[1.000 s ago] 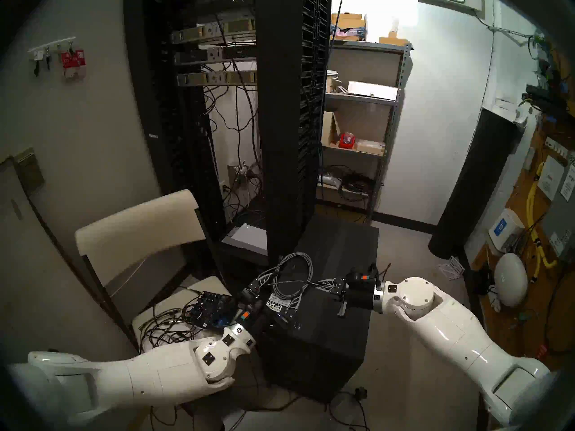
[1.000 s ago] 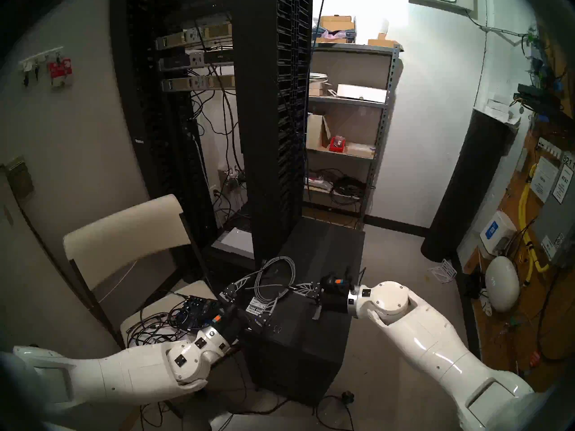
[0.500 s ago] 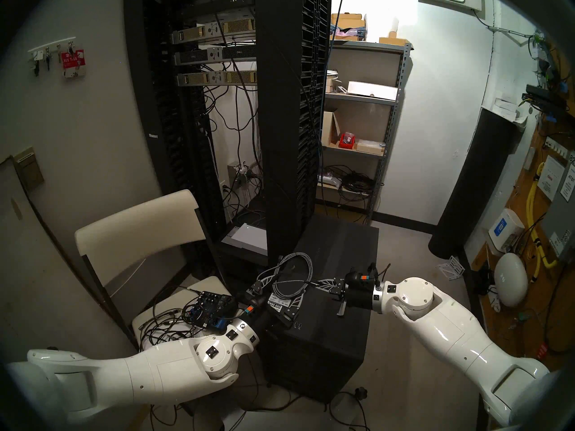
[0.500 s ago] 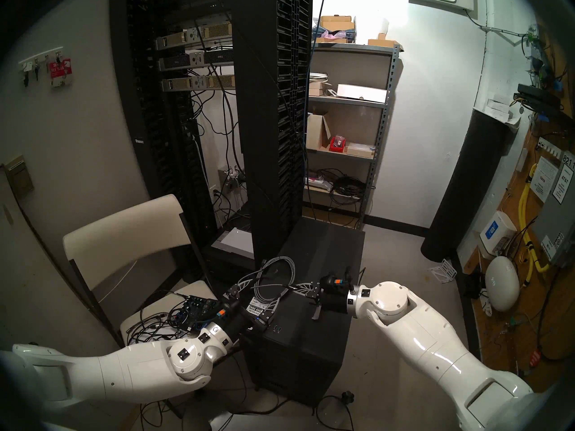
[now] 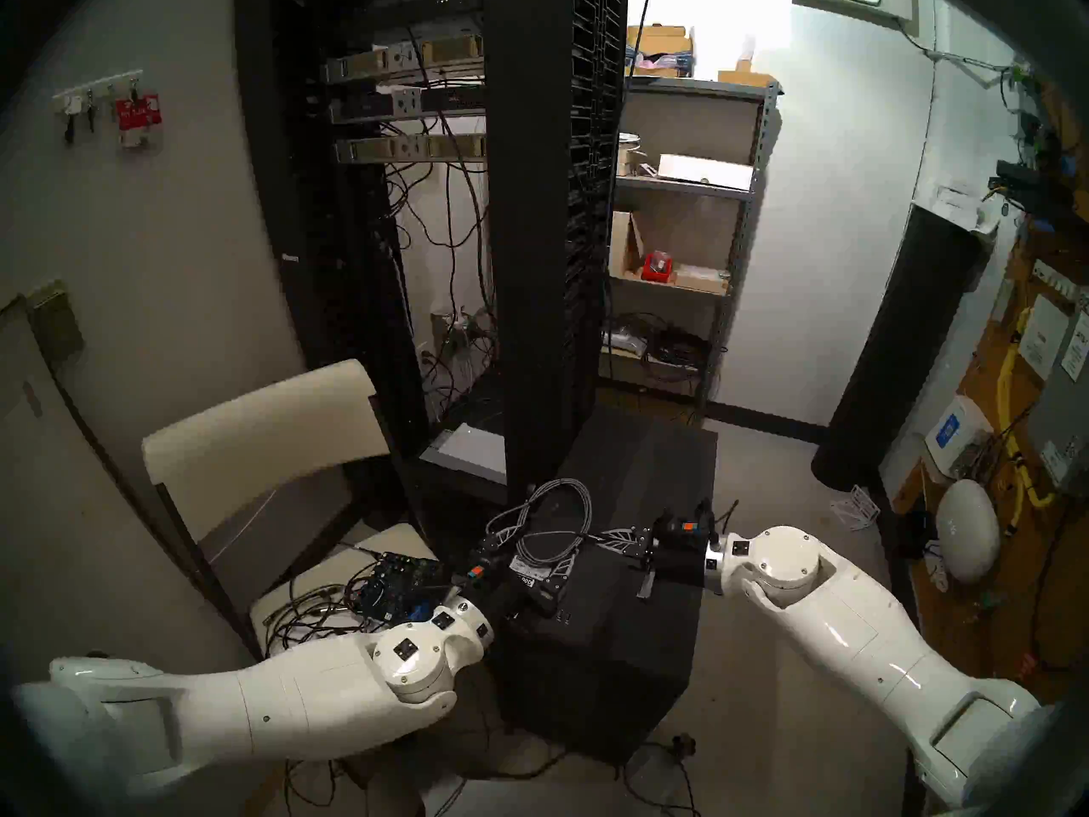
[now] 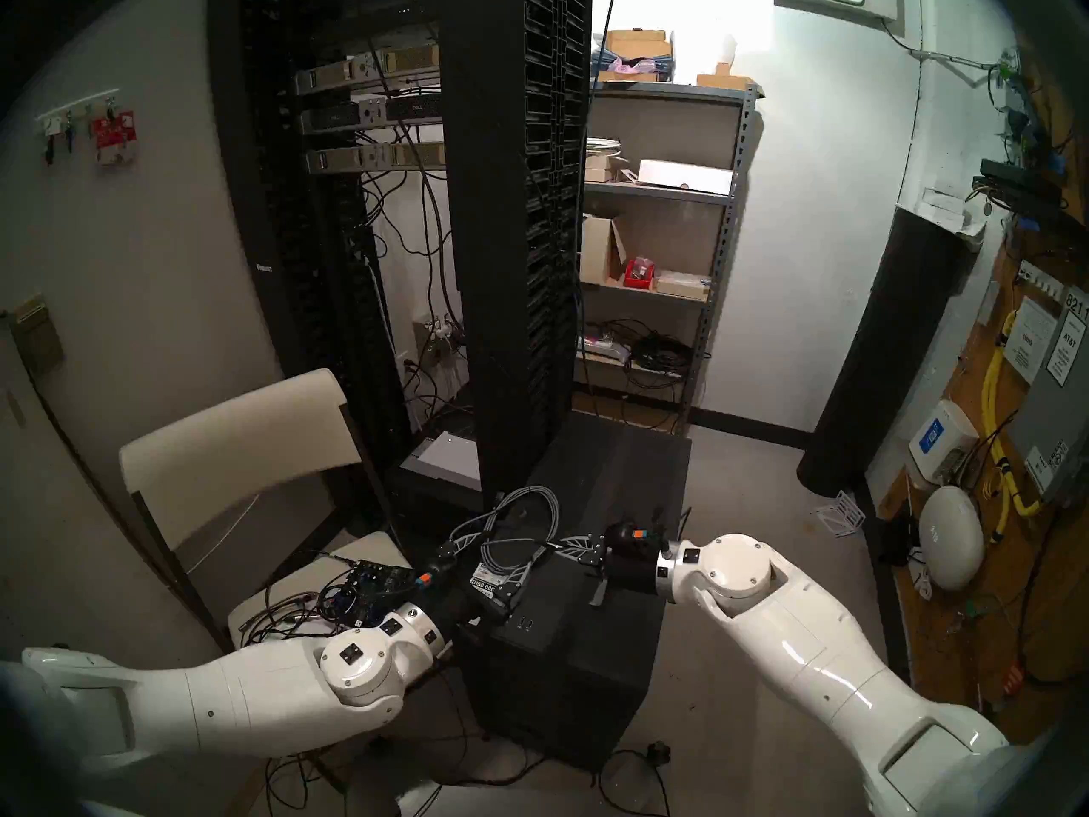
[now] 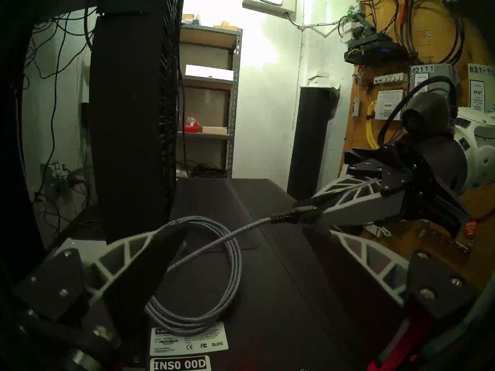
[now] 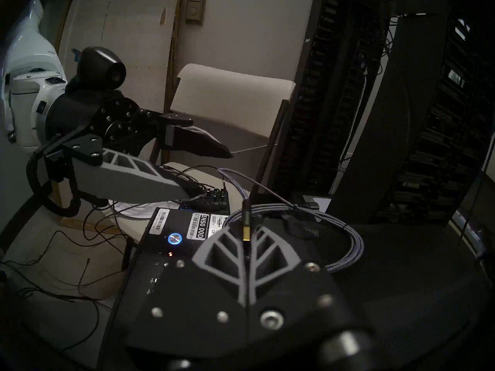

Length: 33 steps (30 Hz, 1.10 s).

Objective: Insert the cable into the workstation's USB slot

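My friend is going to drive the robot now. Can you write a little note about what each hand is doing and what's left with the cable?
Right gripper: shut on the cable at its plug end, above the workstation.
Left gripper: open, holding nothing, either side of the coiled cable.
The coil lies on the workstation's top, by the white stickers.
Done: plug picked up.
Left: bring the plug to the USB slots on the front edge and push it in.
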Each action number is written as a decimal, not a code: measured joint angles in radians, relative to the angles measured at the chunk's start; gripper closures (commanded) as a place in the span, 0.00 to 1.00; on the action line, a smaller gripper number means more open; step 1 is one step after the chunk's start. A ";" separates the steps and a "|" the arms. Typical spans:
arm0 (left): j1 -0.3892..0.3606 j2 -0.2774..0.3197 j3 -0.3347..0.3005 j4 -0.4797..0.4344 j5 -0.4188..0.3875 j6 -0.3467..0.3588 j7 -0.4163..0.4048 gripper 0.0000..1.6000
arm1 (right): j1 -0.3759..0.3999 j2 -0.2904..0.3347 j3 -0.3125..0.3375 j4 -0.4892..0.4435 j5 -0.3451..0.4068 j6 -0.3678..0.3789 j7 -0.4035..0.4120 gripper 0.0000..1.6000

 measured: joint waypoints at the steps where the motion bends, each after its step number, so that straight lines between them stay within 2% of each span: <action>1: -0.001 0.002 -0.001 -0.003 -0.015 0.011 -0.006 0.00 | 0.000 0.000 0.000 0.000 -0.001 0.000 -0.001 1.00; 5: -0.004 0.008 -0.005 -0.010 -0.049 0.036 -0.021 0.00 | 0.000 -0.001 0.000 0.000 -0.002 0.000 -0.002 1.00; 10: -0.009 0.023 -0.012 -0.026 -0.114 0.083 -0.050 0.04 | 0.000 -0.003 0.000 0.001 -0.005 -0.001 -0.005 1.00; 13: -0.011 0.031 -0.015 -0.037 -0.149 0.110 -0.067 0.10 | 0.000 -0.004 0.000 0.001 -0.007 -0.001 -0.006 1.00; 20: -0.018 0.047 -0.023 -0.061 -0.223 0.164 -0.104 0.13 | 0.000 -0.005 0.000 0.002 -0.011 -0.001 -0.009 1.00; 22: -0.019 0.051 -0.025 -0.066 -0.239 0.175 -0.112 0.31 | 0.000 -0.006 0.000 0.003 -0.011 -0.001 -0.009 1.00; 23: -0.021 0.054 -0.027 -0.070 -0.251 0.184 -0.119 0.33 | 0.000 -0.006 0.000 0.003 -0.012 -0.001 -0.010 1.00; 25: -0.024 0.059 -0.032 -0.079 -0.277 0.204 -0.133 0.31 | 0.000 -0.007 0.000 0.003 -0.013 -0.002 -0.011 1.00; 27: -0.027 0.064 -0.035 -0.086 -0.299 0.221 -0.144 0.05 | 0.000 -0.007 0.000 0.004 -0.014 -0.002 -0.012 1.00; 28: -0.028 0.066 -0.037 -0.090 -0.310 0.230 -0.150 0.00 | 0.000 -0.007 0.000 0.004 -0.015 -0.002 -0.012 1.00; 33: -0.031 0.074 -0.040 -0.106 -0.363 0.276 -0.175 0.00 | 0.000 -0.008 0.000 0.004 -0.016 -0.003 -0.014 1.00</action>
